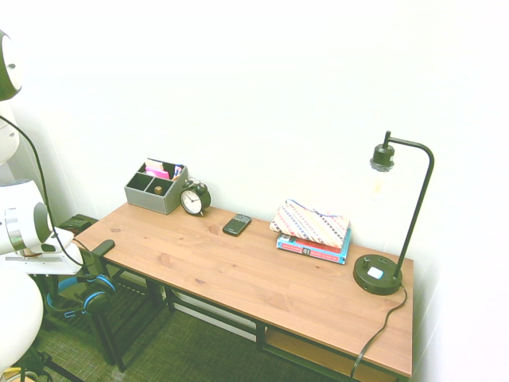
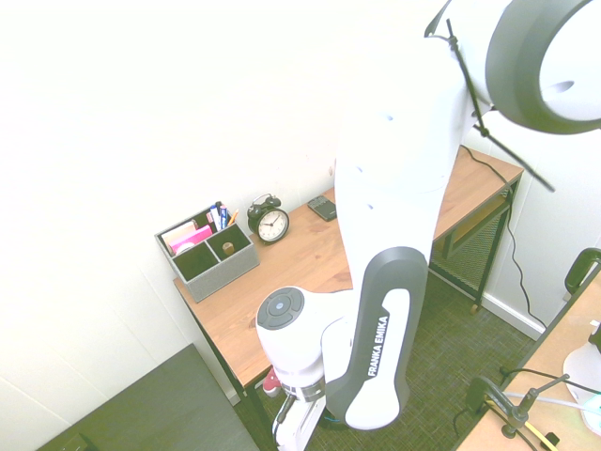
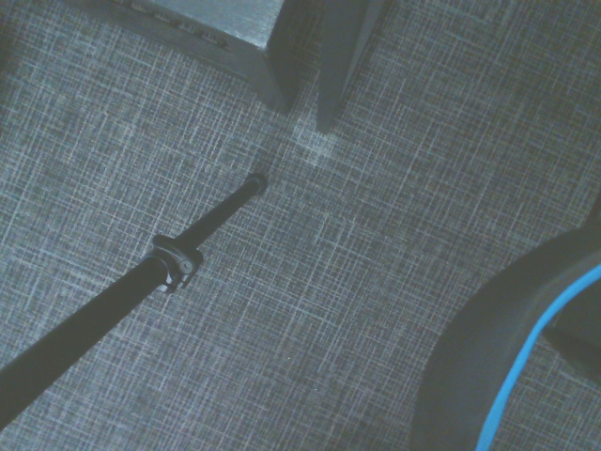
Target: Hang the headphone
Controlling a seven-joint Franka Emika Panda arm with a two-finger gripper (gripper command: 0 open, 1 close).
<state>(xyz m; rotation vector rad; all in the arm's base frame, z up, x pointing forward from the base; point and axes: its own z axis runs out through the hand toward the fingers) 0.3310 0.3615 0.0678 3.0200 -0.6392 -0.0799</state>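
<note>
Am gripping headphones [image 1: 96, 302] in closed hand [image 1: 52, 291], lower left of frame, probably leaving underside free for hanging.

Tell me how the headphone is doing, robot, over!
Pincer shut, seemingly holding the headphone. Headphone off the desk's end, not hung yet. Desk edge looks close; might bump, over.

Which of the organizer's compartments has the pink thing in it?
The long one at the back, against the wall, where the pink thing stands among pens; the two front compartments of the organizer hold nothing pink.
</note>
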